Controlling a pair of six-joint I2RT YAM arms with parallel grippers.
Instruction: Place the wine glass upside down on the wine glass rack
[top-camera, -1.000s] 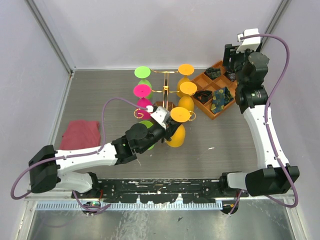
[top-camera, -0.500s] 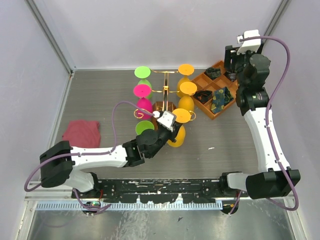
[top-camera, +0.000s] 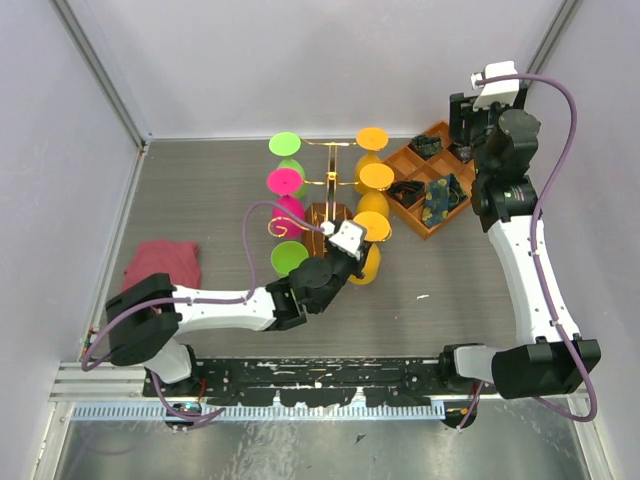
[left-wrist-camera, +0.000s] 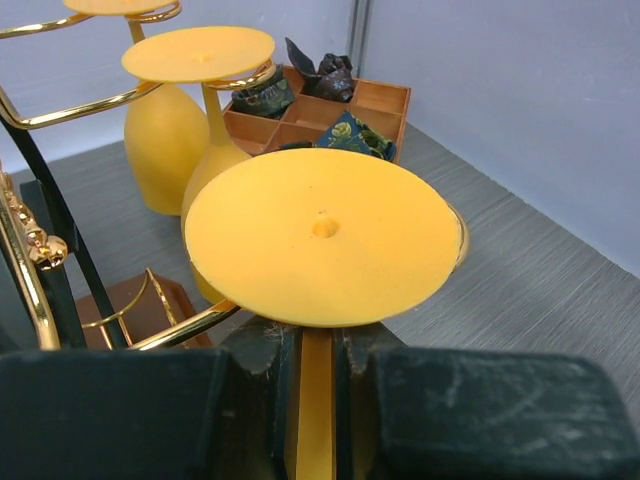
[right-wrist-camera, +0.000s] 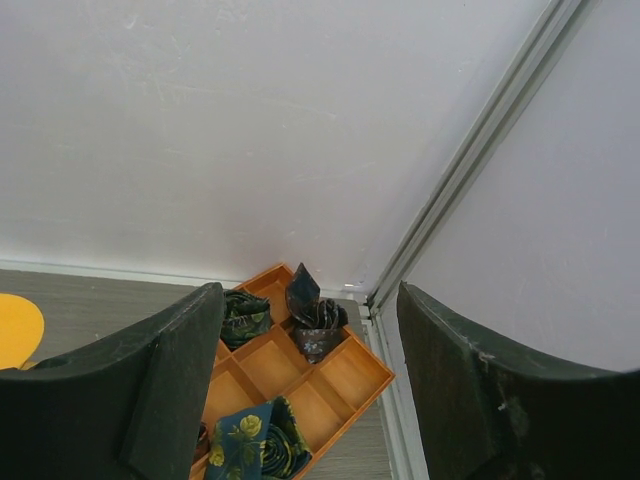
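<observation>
Top view: left gripper (top-camera: 350, 248) reaches in at the near right corner of the wine glass rack (top-camera: 330, 178). It holds a yellow wine glass (top-camera: 368, 262) upside down, foot disc up and bowl hanging below, just off the rack's dark base.

Left wrist view adds what the top view hides. The black fingers (left-wrist-camera: 480, 400) are pinched on the yellow stem, directly under the foot. Gold wire shows beneath the foot rim on both sides. Cannot tell whether the foot bears on the wire.

Two more yellow glasses (top-camera: 374, 195) hang inverted on the rack's right side. Green and pink glasses (top-camera: 284, 182) hang on its left. A red cloth (top-camera: 160, 266) lies well apart on the left of the table (top-camera: 200, 200).

Right gripper (right-wrist-camera: 308, 305) is raised in the far right corner. Its wrist view shows the jaws spread wide with nothing between them, above the orange-brown compartment tray (right-wrist-camera: 352, 378). Dark folded fabrics (right-wrist-camera: 315, 318) sit in several compartments.
</observation>
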